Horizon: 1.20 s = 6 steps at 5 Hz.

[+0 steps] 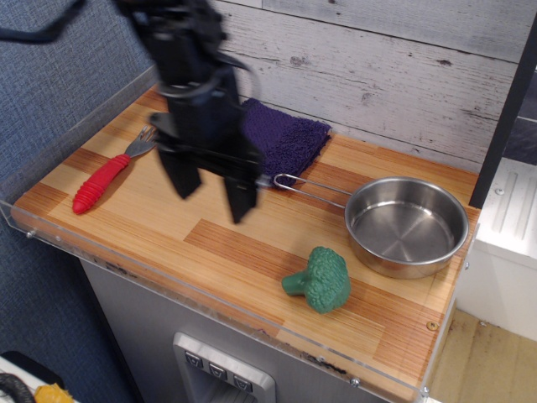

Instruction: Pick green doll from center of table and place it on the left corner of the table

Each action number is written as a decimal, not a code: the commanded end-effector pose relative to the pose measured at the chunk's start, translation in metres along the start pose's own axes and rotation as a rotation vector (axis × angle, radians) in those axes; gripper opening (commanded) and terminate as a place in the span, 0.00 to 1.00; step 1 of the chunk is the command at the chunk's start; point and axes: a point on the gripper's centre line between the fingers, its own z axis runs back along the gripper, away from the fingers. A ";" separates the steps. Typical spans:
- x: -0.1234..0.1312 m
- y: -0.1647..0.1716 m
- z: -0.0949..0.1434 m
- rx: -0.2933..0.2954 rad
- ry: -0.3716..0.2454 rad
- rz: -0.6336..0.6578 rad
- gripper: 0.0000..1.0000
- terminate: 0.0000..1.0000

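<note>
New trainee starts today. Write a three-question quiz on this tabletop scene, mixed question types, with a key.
1. True or false: the black gripper holds the green broccoli-shaped doll.
2. What lies inside the round steel pan? A) a doll B) nothing C) a fork
3. Fill in: the red-handled fork lies near the table's ___ end.

Key: 1 false; 2 B; 3 left.

Small green broccoli-shaped toy doll (320,280): bumpy head, short stalk pointing left, lying on its side near the front edge of the light wood-plank surface (226,243).
</note>
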 end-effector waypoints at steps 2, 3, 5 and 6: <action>0.006 -0.062 -0.018 0.012 0.027 -0.181 1.00 0.00; -0.001 -0.071 -0.032 0.001 0.055 -0.194 1.00 0.00; -0.008 -0.077 -0.057 0.001 0.120 -0.207 1.00 0.00; -0.010 -0.073 -0.069 0.009 0.150 -0.186 1.00 0.00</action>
